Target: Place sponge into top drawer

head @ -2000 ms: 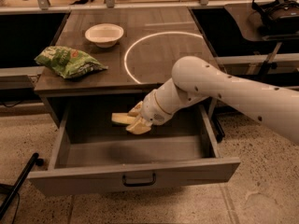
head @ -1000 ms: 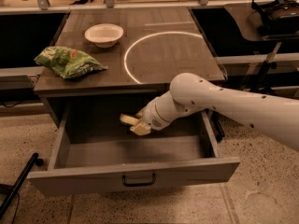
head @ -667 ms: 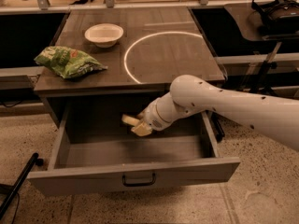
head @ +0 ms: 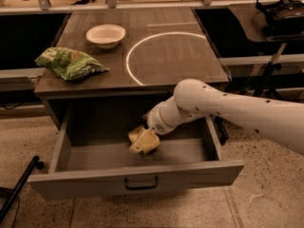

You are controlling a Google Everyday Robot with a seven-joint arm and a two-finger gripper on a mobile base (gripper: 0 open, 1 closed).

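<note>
The top drawer (head: 85,180) is pulled wide open below the dark tabletop; its grey front panel carries a small dark handle (head: 141,183). My white arm reaches in from the right. My gripper (head: 141,140) is inside the drawer, right of its middle and low over the floor. It is open at the sponge (head: 149,144), a pale yellow block at its tip. I cannot tell whether the sponge touches the drawer floor.
On the tabletop (head: 190,70) stand a white bowl (head: 106,34) at the back left and a green snack bag (head: 69,63) at the left edge, with a white circle (head: 167,34) marked to the right. A black pole (head: 19,186) lies on the floor at lower left.
My gripper has moved down and slightly right with the sponge, deeper into the open drawer. The bowl, bag and drawer have not moved.
</note>
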